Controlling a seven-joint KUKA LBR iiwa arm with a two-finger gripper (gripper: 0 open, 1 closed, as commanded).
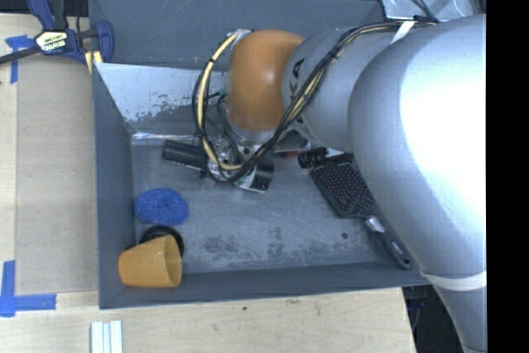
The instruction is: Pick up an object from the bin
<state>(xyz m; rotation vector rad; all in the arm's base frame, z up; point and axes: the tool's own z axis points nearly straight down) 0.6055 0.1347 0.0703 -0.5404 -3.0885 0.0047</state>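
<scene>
My gripper (233,163) hangs low over the back middle of the bin floor, mostly hidden under the arm's orange cover and cables. A black oblong thing (183,155) lies just to its left, touching or nearly touching it. Just right of the gripper rests a black, red-tipped pen-like thing (312,155), partly under the arm. A black brush (345,188) with a long handle lies on the right, running toward the front right corner.
A blue scrubby ball (161,207) sits at the front left, with an orange cup (150,263) on its side in front of it. The arm covers the bin's right side and back right corner.
</scene>
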